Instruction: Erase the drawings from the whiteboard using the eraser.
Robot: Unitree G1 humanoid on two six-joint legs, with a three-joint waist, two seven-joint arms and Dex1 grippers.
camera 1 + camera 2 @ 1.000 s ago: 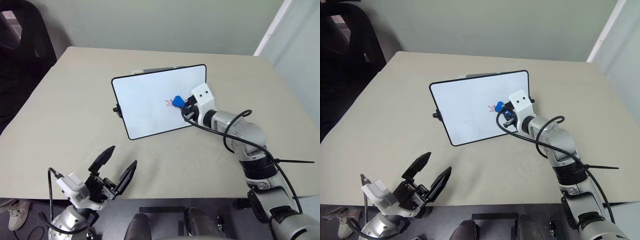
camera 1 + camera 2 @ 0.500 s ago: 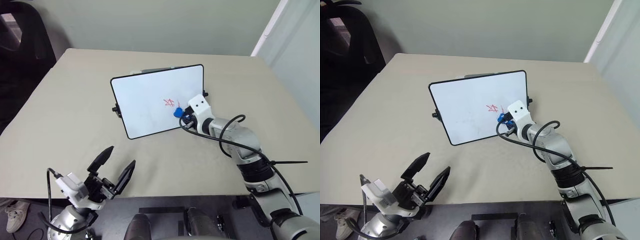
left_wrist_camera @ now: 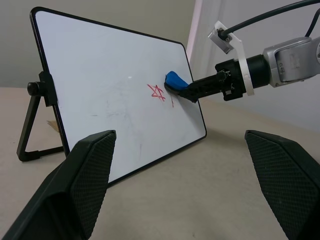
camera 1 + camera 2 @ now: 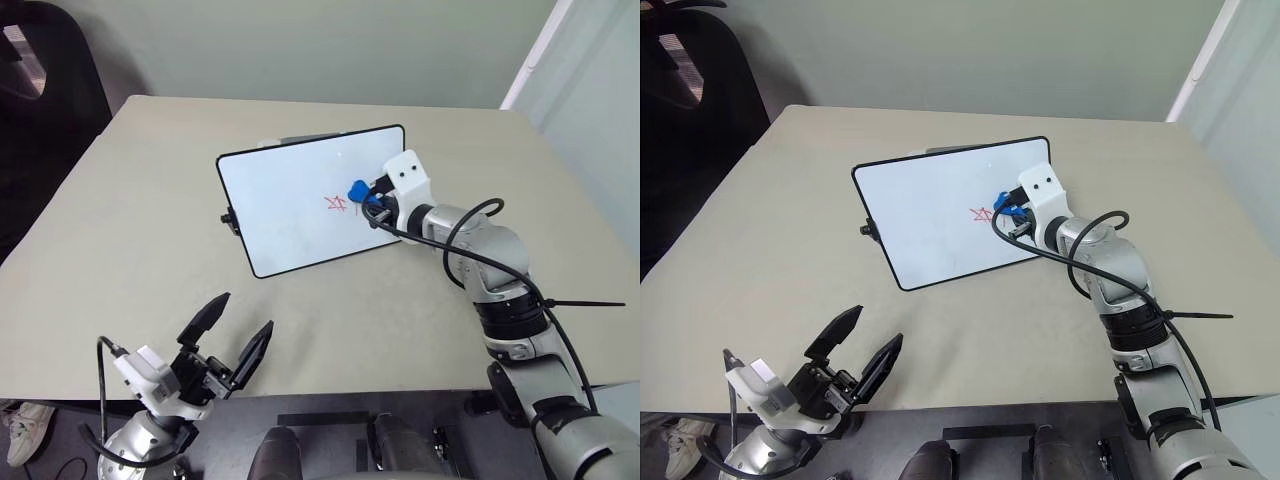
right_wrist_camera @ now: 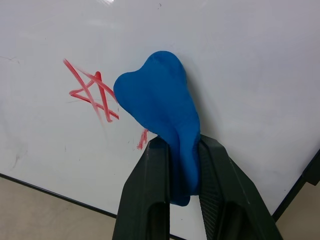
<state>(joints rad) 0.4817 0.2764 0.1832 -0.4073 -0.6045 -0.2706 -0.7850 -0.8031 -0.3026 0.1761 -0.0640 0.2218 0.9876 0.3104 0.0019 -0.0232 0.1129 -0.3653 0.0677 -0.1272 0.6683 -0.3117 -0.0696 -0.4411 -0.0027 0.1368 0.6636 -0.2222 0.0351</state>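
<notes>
Ok, right gripper [image 5: 172, 150] is clamped on the eraser [image 5: 159, 105], blue tip at the whiteboard [image 4: 290, 215] face, centre of the left eye frame. Drawings [image 5: 92, 92], red scribble, sit just beside the tip toward frame left in the head views; one short stroke pokes out right beside the eraser. Next wipe prob needs to go frame-left across them. Left gripper [image 4: 232, 335] spread wide, empty, lower left, well apart from the board. Right arm is the nearer one.

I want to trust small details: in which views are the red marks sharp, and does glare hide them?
Right wrist view: red marker scribble sharp beside the small blue wedge eraser. Left wrist view: strokes readable. Eye views: scribble tiny on the black-framed whiteboard. No glare covers it.
</notes>
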